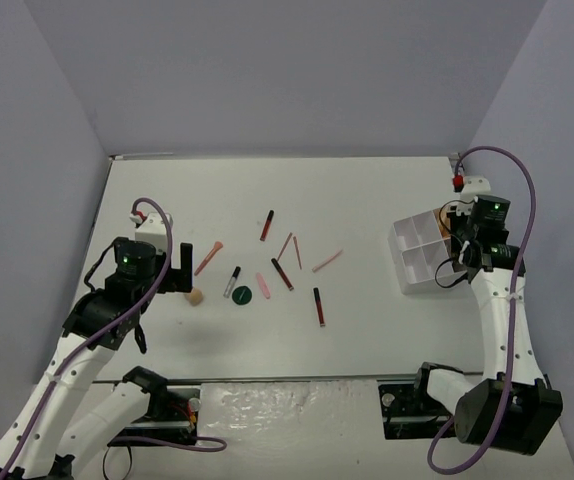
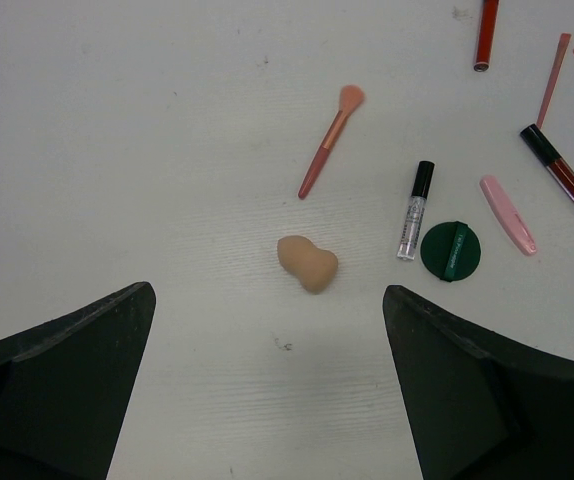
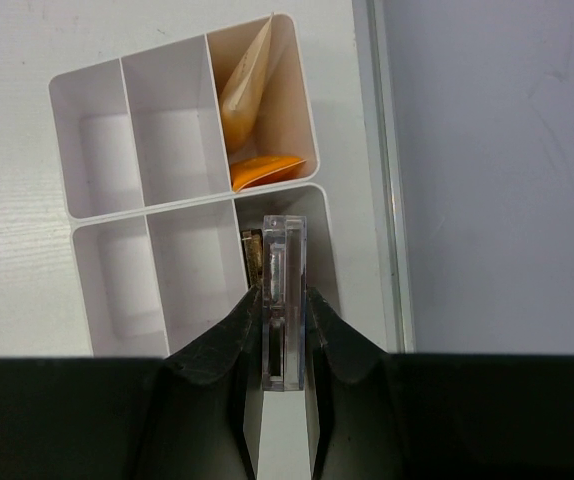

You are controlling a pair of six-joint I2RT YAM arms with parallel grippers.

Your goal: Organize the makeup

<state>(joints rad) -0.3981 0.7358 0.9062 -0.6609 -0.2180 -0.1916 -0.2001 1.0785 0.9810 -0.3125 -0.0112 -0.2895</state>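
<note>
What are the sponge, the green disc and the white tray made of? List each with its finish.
Sponge: probably soft foam, matte beige, rounded waisted shape.
Green disc: perhaps a fabric pad, matte, with a band across; uncertain.
White tray: likely rigid plastic, smooth, faintly glossy, thin straight walls.

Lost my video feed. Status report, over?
Left gripper open, facing sponge. Right gripper shut on palette, over corner compartment of tray. Nothing seen blocking.

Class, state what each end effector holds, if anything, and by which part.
The right end effector grips a clear-cased palette by its near end, above the white tray. The left end effector is open, holding nothing.
</note>
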